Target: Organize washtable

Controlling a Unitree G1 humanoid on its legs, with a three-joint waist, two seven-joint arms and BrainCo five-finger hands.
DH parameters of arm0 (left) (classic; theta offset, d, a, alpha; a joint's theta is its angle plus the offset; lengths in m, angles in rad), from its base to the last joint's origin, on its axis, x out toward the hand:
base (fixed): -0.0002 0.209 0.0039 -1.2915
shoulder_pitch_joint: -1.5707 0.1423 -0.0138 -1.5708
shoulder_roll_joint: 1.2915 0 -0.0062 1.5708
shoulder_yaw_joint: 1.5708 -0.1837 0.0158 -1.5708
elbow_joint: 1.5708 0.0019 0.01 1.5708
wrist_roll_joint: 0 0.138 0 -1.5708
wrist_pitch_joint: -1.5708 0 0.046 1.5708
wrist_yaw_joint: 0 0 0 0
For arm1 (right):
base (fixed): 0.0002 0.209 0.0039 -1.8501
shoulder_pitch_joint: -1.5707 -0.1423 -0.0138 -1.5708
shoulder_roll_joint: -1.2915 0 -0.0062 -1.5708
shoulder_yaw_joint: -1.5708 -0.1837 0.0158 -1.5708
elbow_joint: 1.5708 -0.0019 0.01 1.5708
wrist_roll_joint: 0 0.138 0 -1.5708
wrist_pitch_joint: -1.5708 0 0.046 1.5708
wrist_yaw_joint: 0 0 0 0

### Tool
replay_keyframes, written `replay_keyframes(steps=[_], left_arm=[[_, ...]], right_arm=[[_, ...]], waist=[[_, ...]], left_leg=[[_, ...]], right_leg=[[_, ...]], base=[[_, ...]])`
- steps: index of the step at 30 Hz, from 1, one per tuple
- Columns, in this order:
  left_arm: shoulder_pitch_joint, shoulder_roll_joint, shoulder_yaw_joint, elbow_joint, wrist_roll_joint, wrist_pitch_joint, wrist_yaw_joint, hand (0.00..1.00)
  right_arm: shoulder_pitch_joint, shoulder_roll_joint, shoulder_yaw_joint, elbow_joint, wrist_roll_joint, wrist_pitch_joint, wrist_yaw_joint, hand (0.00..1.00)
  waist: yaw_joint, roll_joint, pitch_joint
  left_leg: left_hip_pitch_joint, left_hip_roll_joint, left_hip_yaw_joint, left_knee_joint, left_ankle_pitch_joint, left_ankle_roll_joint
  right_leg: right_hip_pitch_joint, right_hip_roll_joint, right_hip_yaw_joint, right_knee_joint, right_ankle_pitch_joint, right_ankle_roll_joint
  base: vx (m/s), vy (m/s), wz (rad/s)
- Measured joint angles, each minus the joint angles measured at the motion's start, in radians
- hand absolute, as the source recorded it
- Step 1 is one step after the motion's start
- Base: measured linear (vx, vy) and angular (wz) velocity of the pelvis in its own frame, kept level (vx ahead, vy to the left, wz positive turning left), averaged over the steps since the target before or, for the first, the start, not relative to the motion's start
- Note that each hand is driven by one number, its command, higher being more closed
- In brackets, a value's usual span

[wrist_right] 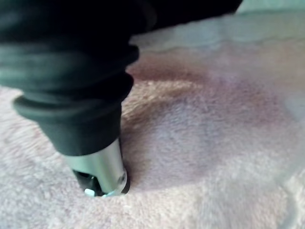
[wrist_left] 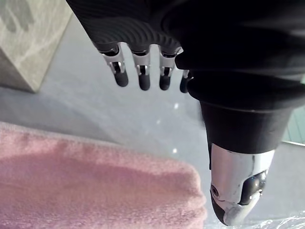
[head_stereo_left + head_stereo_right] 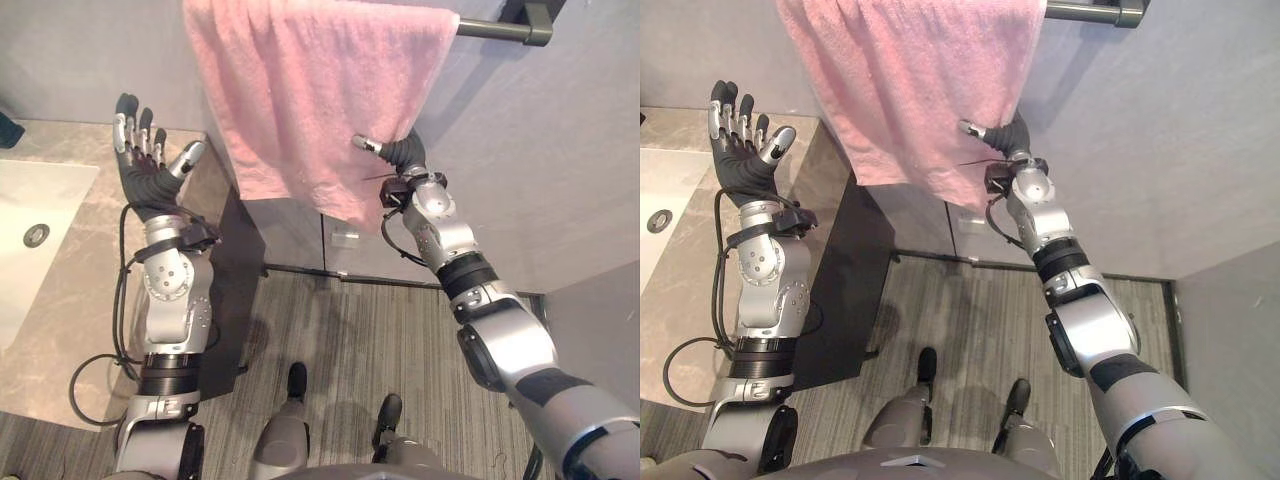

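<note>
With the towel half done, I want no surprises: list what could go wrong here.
1. The right robot hand is at the right edge of the towel; a pull might drag it off the bar.
2. The open left robot hand is raised over the edge of the counter; a swing could clip it.

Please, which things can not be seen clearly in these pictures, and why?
- Right hand: whether it grips the pink towel cannot be told; in the eye views the cloth hides its fingers.
- Towel bar: the towel covers it apart from its right end.
- Sink: cut off by the left edge of the eye views.
- Towel's top: cut off by the upper edge.
</note>
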Motion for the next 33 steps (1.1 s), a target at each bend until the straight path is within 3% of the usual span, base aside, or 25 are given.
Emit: replay_keyframes(steps=[11, 14, 16, 19, 22, 23, 30, 33], left_arm=[[-0.106, 0.027, -0.016, 0.144, 0.044, 0.014, 0.012, 0.00], [-0.207, 0.058, -0.037, 0.288, 0.089, 0.031, 0.030, 0.00], [-0.286, 0.096, -0.043, 0.417, 0.115, 0.063, 0.045, 0.00], [-0.377, 0.121, -0.048, 0.505, 0.114, 0.092, 0.065, 0.00], [-0.387, 0.110, -0.050, 0.526, 0.113, 0.086, 0.101, 0.00], [-0.400, 0.110, -0.052, 0.542, 0.113, 0.085, 0.110, 1.00], [-0.526, 0.111, -0.078, 0.603, 0.059, 0.086, 0.158, 1.00], [-0.530, 0.110, -0.114, 0.566, 0.034, 0.091, 0.155, 1.00]], right_arm=[[0.011, -0.026, -0.026, -0.004, 0.000, 0.008, -0.021, 1.00], [0.013, -0.023, -0.023, -0.013, 0.000, 0.006, -0.020, 1.00], [0.013, -0.013, -0.019, -0.023, 0.002, 0.002, -0.019, 1.00], [0.021, 0.011, -0.010, -0.067, 0.041, -0.021, -0.022, 1.00], [0.054, 0.017, 0.013, -0.105, 0.058, -0.038, -0.026, 1.00], [0.055, 0.021, 0.025, -0.104, 0.075, -0.041, -0.027, 1.00], [0.056, 0.092, 0.083, -0.183, 0.118, -0.077, -0.040, 1.00], [0.053, 0.112, 0.103, -0.185, 0.118, -0.099, -0.042, 1.00]], waist=[[-0.007, 0.002, 0.002], [-0.010, -0.001, 0.008], [-0.031, -0.001, 0.017], [-0.038, -0.008, 0.035], [-0.043, -0.009, 0.035], [-0.043, -0.009, 0.035], [-0.043, -0.034, 0.075], [-0.058, -0.035, 0.075]], left_leg=[[0.008, 0.005, 0.053, -0.002, 0.000, 0.000], [0.013, 0.008, 0.078, -0.007, 0.000, 0.000], [0.017, 0.011, 0.088, -0.010, 0.000, 0.000], [0.014, 0.016, 0.115, -0.009, 0.000, 0.000], [0.014, 0.018, 0.117, -0.006, 0.000, 0.000], [0.014, 0.019, 0.117, -0.005, 0.001, -0.002], [-0.007, 0.021, 0.141, -0.010, 0.005, -0.018], [-0.018, 0.018, 0.164, -0.010, 0.008, -0.022]], right_leg=[[-0.020, 0.000, 0.053, 0.000, 0.016, -0.001], [-0.031, 0.002, 0.077, 0.000, 0.024, -0.004], [-0.033, 0.003, 0.083, 0.000, 0.026, -0.005], [-0.058, 0.006, 0.109, 0.012, 0.028, -0.007], [-0.061, 0.008, 0.112, 0.014, 0.028, -0.007], [-0.063, 0.009, 0.113, 0.017, 0.028, -0.007], [-0.109, 0.006, 0.137, 0.046, 0.033, -0.015], [-0.122, -0.004, 0.138, 0.046, 0.039, -0.008]], base=[[-0.02, 0.007, -0.13], [-0.03, 0.008, -0.25], [-0.03, -0.001, -0.15], [-0.02, -0.005, -0.25], [0.00, -0.002, -0.04], [0.00, 0.000, 0.00], [-0.10, 0.013, -0.06], [-0.08, 0.035, 0.00]])
